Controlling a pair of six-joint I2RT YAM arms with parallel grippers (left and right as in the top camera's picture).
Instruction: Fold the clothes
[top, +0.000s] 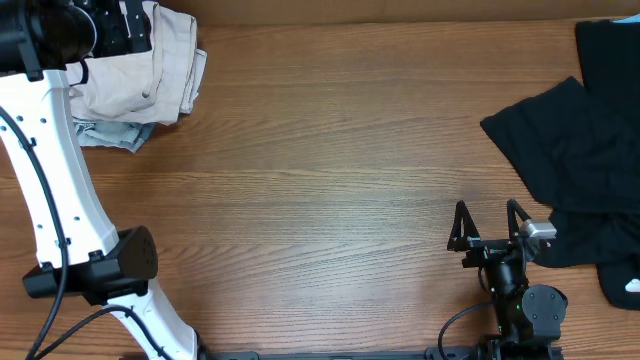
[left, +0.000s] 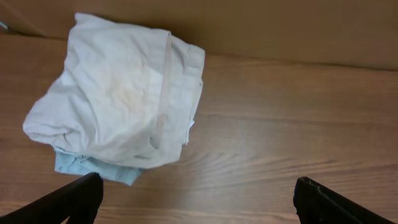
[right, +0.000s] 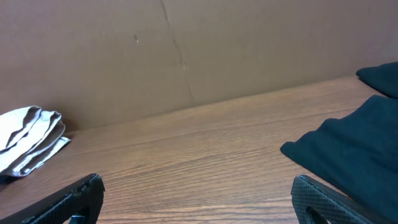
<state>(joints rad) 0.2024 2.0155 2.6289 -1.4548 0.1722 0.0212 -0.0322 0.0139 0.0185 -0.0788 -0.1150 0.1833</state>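
Partly done, by my reading: beige garment (top: 150, 65) lies folded atop a light-blue one (top: 110, 133) at upper left, left gripper (left: 198, 190) above it spread wide and empty; black clothes (top: 580, 140) at right lie unfolded, right gripper (top: 487, 215) nearby, spread, empty.
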